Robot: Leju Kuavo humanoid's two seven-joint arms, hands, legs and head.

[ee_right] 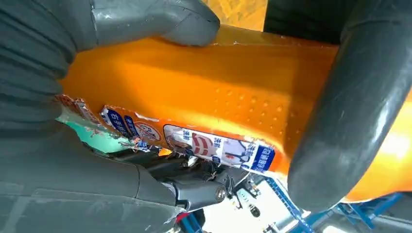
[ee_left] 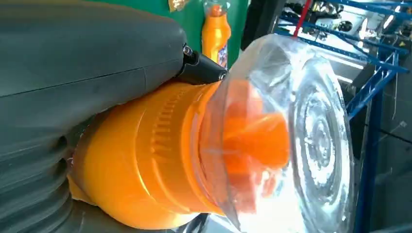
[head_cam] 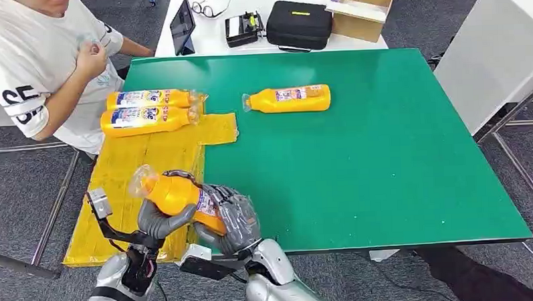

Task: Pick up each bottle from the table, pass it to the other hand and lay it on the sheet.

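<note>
Held bottle point(head_cam: 175, 196) over near edge of yellow sheet point(head_cam: 124, 169), both hands on it. Left hand point(head_cam: 160, 221) wraps neck end, right hand point(head_cam: 231, 218) clasps labelled body. Looks rigid plastic, glossy, likely slippery; clear cap point(ee_left: 296, 131) poor hold — grip mid-body. Two bottles point(head_cam: 148, 109) lie at sheet's far end; one point(head_cam: 289, 99) beside sheet on green table point(head_cam: 384, 153).

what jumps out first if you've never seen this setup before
First, the orange bottle near the front edge of the green table, gripped at once by the left robot hand and the right robot hand. Next, two more bottles lying side by side on the yellow sheet at the table's left, and a lone bottle on the bare green farther back.
</note>
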